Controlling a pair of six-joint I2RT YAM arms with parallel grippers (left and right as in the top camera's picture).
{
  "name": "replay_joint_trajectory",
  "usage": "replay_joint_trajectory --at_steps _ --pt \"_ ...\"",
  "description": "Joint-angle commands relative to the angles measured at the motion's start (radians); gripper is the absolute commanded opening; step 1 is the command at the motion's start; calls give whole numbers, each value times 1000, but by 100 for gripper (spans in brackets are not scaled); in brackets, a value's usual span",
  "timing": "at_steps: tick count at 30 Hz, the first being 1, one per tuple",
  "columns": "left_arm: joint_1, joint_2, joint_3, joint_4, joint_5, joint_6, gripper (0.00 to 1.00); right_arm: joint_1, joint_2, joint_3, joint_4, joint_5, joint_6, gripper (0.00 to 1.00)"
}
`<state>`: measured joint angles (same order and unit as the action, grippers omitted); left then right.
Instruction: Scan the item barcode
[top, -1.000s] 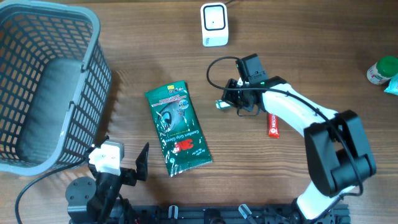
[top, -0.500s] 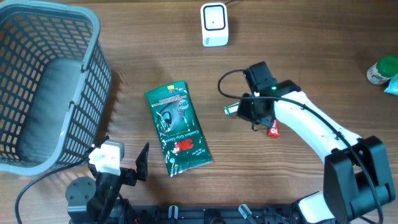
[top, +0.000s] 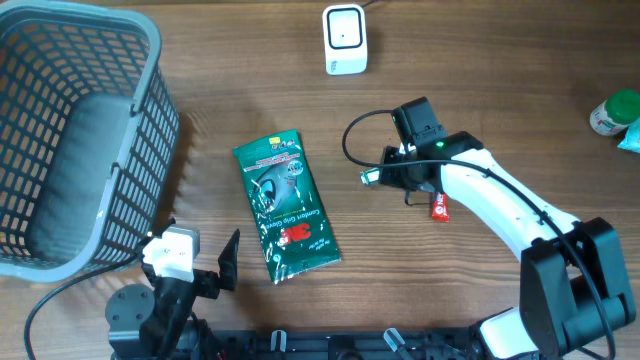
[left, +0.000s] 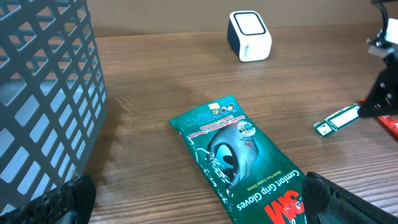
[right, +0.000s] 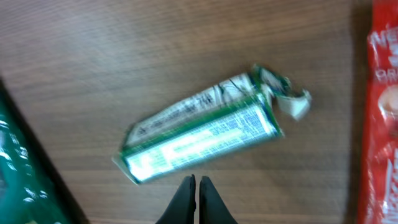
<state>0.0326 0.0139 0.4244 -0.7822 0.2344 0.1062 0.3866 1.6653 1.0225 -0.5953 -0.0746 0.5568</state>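
Observation:
A small green and white packet (right: 205, 134) lies flat on the wooden table, one end torn, also seen from above (top: 372, 177). My right gripper (right: 197, 180) is shut with nothing between its fingers, its tips just beside the packet's long edge (top: 392, 178). The white scanner (top: 344, 38) stands at the table's far edge. A green pack of gloves (top: 285, 207) lies at the centre. My left gripper (left: 199, 211) hangs open and empty near the front edge, its fingers to the left of the pack's near end (left: 239, 155).
A grey mesh basket (top: 150, 90) fills the left side, close to the left arm (left: 43, 93). A red packet (top: 439, 203) lies under the right arm, right of the small packet (right: 382, 112). A green-capped bottle (top: 612, 112) stands at the far right.
My right arm has swung right and towards the front, staying shut. The small green and white packet now lies slightly further right. The left arm has not moved.

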Motion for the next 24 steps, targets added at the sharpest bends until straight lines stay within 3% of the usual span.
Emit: replay_joint_trajectory --at_steps 1,2,3,6,12,14,19,23,24 --pt "-5 -6 -6 2 12 -10 100 -2 -1 0 53 -8 -17 38" --pt "-5 -6 -6 2 12 -10 100 -2 0 0 50 -9 10 97" --pt "-5 -6 -6 2 12 -10 100 -2 0 0 47 -17 23 100" --pt "-5 -6 -6 2 12 -10 100 -2 0 0 68 -74 -43 100" --pt "-5 -6 -6 2 12 -10 100 -2 0 0 34 -129 -573 100" --pt "-5 -6 -6 2 12 -10 100 -2 0 0 35 -113 -816 100" --pt "-5 -6 -6 2 12 -10 100 -2 0 0 101 -18 -1141 99" --pt "-5 -6 -6 2 12 -10 100 -2 0 0 90 -19 -1236 93" --pt "-5 -6 -6 2 12 -10 100 -2 1 0 71 -19 -1237 86"
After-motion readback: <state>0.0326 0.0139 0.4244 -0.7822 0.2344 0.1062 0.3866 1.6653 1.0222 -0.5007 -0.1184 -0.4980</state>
